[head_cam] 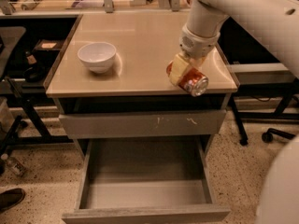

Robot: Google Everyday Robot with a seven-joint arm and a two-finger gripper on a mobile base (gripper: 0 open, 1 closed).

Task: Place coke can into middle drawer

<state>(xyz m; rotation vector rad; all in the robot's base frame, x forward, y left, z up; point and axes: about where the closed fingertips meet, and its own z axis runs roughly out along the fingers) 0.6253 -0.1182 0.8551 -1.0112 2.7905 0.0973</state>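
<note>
Camera view looks down on a beige tabletop [140, 36], and the action is at its front right corner. The white arm [208, 13] reaches in from the upper right, and the gripper [183, 73] sits right at that corner. Its pale yellowish fingers [176, 71] are clamped on the coke can [192, 80]. The can is gripped around its body and lies tilted, with its silver end facing down and to the right, towards the camera. The red-orange side shows between the pads. It sits just at the table's front edge, partly past it as seen from here. Whether it touches the surface or hangs clear, I cannot tell.

Over on the left of the tabletop a white bowl [96, 56] stands upright, well apart from the can.

Below the table edge comes a closed grey drawer front [140, 123] with white scratch marks near its right end. Under that the middle drawer [145, 192] is pulled wide open, with a flat grey floor, low side walls and a plain front. The can is above it and towards its right side, not inside.

Part of the robot's white body [280, 190] fills the lower right corner. On the speckled floor at far left lie a small bottle [11, 164] and the toe of a dark shoe [9, 199].
</note>
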